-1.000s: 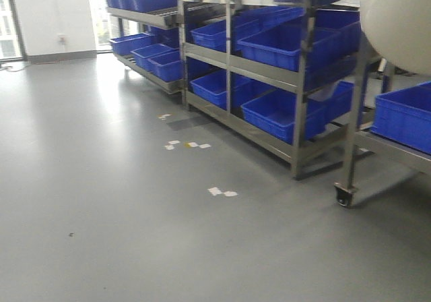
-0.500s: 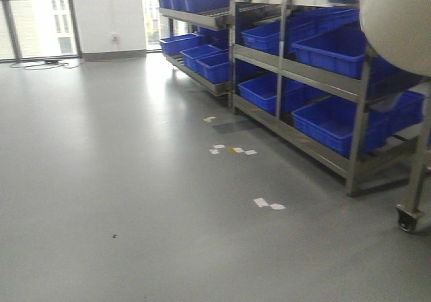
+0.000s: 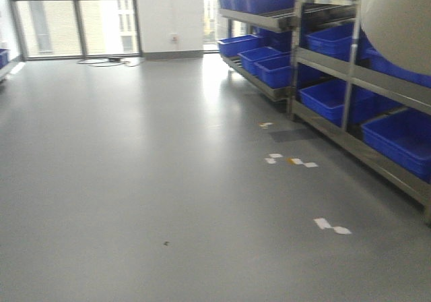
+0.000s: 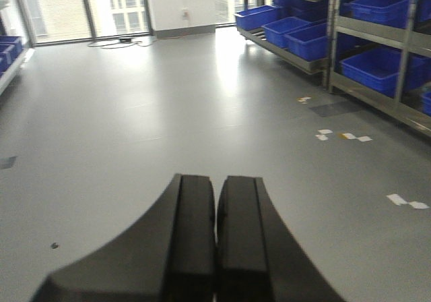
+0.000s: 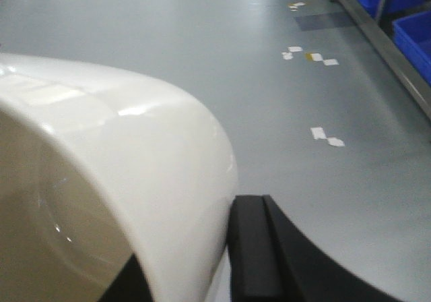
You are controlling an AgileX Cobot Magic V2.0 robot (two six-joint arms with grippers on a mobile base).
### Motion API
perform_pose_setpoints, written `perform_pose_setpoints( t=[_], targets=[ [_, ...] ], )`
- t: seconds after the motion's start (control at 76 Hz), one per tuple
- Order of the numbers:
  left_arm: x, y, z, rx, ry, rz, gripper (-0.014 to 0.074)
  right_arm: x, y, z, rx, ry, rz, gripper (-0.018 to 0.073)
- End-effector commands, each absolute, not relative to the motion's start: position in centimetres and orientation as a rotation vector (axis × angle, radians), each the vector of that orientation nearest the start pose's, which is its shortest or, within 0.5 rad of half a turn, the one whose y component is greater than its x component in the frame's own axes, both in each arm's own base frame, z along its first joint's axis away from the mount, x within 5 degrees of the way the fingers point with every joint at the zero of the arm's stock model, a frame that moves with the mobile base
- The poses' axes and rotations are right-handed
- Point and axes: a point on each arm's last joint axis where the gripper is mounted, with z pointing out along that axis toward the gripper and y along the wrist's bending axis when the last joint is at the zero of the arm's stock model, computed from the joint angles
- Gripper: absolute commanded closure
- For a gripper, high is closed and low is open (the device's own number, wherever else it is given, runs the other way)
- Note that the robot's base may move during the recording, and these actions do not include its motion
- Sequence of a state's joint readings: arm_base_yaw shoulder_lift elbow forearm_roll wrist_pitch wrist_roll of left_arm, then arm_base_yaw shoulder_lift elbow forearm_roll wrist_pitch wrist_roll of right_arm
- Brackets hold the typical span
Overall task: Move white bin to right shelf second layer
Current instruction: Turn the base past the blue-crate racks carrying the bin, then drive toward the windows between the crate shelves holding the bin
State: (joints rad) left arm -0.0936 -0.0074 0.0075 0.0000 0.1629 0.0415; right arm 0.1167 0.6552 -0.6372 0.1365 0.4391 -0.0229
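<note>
Here, the white bin [image 5: 135,147] looks glossy, cream-white and rounded.

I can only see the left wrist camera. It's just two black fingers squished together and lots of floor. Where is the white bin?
Observer: It's in the right wrist camera. The right gripper is pinching the white bin by its wall.
Operator: Is there stuff inside?
Observer: The bit of its inside that shows looks empty.
Operator: Is it put away yet?
Observer: No. In the front camera it hangs in the air at the top right, in front of the blue crates.
</note>
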Motion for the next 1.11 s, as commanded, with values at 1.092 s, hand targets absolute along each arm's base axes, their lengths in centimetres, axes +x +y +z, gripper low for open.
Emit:
perform_pose_setpoints(
  t=[1.092],
  targets=[
    [5.64,-0.55,19.24,0.108,1.58,-0.047,0.0512,13.32,1.95,35.2,-0.032,1.809,0.206,0.0511]
  ],
)
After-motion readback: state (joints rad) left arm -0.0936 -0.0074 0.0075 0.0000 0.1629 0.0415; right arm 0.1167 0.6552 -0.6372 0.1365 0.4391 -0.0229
